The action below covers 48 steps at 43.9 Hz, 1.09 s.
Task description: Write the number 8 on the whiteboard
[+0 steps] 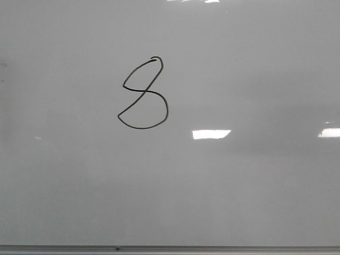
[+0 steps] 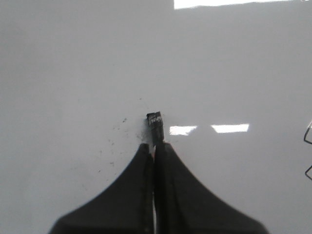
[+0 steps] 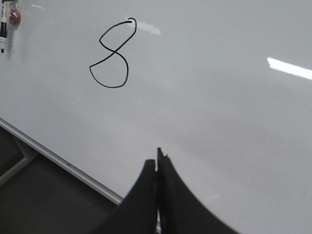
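The number 8 (image 1: 143, 94) is a thin black slanted looped line with a small hook on top, drawn left of centre on the whiteboard (image 1: 249, 186). It also shows in the right wrist view (image 3: 111, 53), and bits of its line reach the edge of the left wrist view (image 2: 308, 136). My left gripper (image 2: 155, 145) is shut on a black marker (image 2: 154, 122) whose end sticks out past the fingertips, over bare board beside the 8. My right gripper (image 3: 157, 162) is shut and empty, over the board near its frame. No gripper shows in the front view.
The grey metal frame strip (image 1: 170, 248) runs along the board's near edge, and also shows in the right wrist view (image 3: 58, 161). The marker (image 3: 4, 27) in my left gripper shows beyond the 8 in the right wrist view. Glare patches (image 1: 211, 134) dot the board.
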{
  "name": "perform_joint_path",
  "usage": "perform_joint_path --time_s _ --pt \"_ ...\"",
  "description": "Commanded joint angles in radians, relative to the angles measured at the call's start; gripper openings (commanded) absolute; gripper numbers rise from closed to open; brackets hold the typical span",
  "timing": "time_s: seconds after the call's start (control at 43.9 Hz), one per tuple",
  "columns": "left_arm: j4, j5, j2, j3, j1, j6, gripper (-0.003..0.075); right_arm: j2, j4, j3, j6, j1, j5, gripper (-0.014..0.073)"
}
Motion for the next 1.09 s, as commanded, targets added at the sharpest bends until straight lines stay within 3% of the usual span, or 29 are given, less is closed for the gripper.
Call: perform_joint_path --time_s 0.0,0.273,0.387,1.07 --pt "-0.016 -0.074 -0.068 0.04 0.028 -0.002 -0.0019 0.002 0.021 -0.027 -0.003 -0.004 -0.059 -0.0067" --pt "-0.017 -0.07 -0.169 0.185 0.045 -0.002 -0.0019 0.002 0.021 -0.027 -0.003 -0.004 -0.056 -0.0067" --pt "-0.017 -0.018 -0.172 0.183 0.045 -0.002 -0.0019 0.002 0.021 -0.027 -0.003 -0.004 -0.056 -0.0067" --pt "-0.017 -0.026 -0.17 0.183 0.045 -0.002 -0.0019 0.002 0.021 -0.027 -0.003 -0.004 -0.056 -0.0067"
